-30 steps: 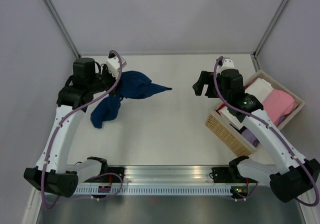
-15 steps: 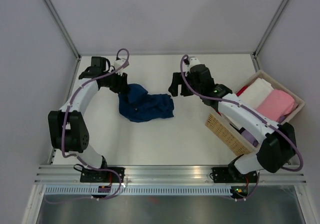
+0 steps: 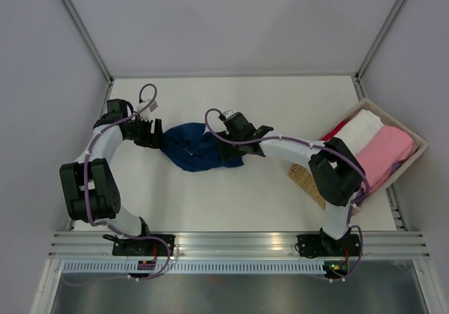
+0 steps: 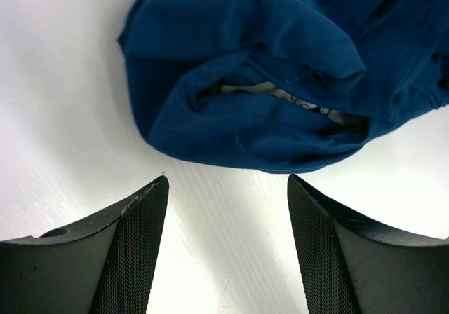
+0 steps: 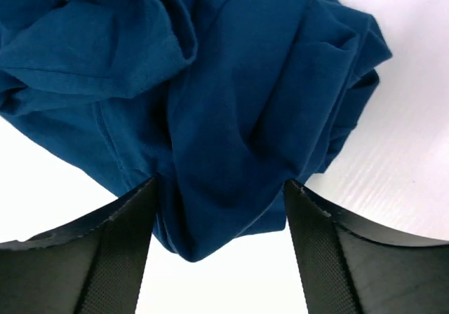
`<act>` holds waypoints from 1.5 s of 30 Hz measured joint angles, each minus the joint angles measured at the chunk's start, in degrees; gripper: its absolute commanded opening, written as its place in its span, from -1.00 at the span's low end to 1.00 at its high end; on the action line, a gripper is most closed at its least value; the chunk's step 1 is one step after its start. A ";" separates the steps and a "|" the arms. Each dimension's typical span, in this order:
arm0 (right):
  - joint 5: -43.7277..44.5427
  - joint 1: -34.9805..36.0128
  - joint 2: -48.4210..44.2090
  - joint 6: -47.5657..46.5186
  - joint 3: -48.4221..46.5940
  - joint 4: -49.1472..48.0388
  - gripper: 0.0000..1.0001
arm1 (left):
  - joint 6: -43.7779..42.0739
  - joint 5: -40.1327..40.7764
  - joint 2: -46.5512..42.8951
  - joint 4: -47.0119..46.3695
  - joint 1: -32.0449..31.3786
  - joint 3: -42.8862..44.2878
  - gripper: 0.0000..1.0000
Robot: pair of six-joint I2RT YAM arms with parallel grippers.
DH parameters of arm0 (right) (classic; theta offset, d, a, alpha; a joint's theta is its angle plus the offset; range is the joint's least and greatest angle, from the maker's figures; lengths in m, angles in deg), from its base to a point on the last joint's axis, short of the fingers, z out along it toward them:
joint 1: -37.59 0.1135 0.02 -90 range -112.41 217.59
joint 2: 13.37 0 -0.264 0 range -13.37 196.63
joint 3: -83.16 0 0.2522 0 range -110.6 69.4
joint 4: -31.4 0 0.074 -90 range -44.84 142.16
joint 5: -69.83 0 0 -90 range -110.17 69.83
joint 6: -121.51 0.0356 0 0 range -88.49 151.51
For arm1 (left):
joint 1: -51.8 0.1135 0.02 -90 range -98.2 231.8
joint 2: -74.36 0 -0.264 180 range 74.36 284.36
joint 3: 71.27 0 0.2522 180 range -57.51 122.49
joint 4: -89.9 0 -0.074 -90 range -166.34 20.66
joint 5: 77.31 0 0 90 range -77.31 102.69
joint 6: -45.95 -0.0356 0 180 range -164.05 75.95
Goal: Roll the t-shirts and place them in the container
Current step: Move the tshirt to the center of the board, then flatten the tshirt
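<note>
A navy blue t-shirt lies crumpled in a heap on the white table, left of centre. In the left wrist view a sliver of its pale print shows inside a fold. My left gripper sits low at the heap's left end, open, with only bare table between its fingers; the cloth starts just beyond the fingertips. My right gripper reaches in at the heap's right end. It is open, its fingers standing either side of a hanging fold of the navy t-shirt.
A wicker basket stands at the right edge, holding a white bundle, a pink bundle and bits of red and purple cloth. The right arm stretches across the table's middle. Walls enclose the back and sides.
The left gripper has opened and let go of the navy t-shirt, which dropped into a heap. The right arm swung left from the basket to the heap's right end.
</note>
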 measured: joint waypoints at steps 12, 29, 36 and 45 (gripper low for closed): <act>0.90 0.28 -5.95 2.40 9.99 -2.43 0.82 | -0.81 14.03 9.01 -8.76 -13.09 0.81 0.49; 3.74 2.25 -5.88 6.27 13.81 -8.76 -0.99 | -0.61 16.20 1.57 -11.65 -12.26 -7.15 -0.95; 7.13 2.25 -21.14 1.95 6.71 -0.46 -0.99 | 0.96 15.50 -11.26 -2.69 -10.82 -0.04 -0.95; 5.14 2.25 -36.24 -2.23 -4.76 7.69 -0.99 | 1.16 11.82 -23.87 13.16 -10.73 16.92 -0.95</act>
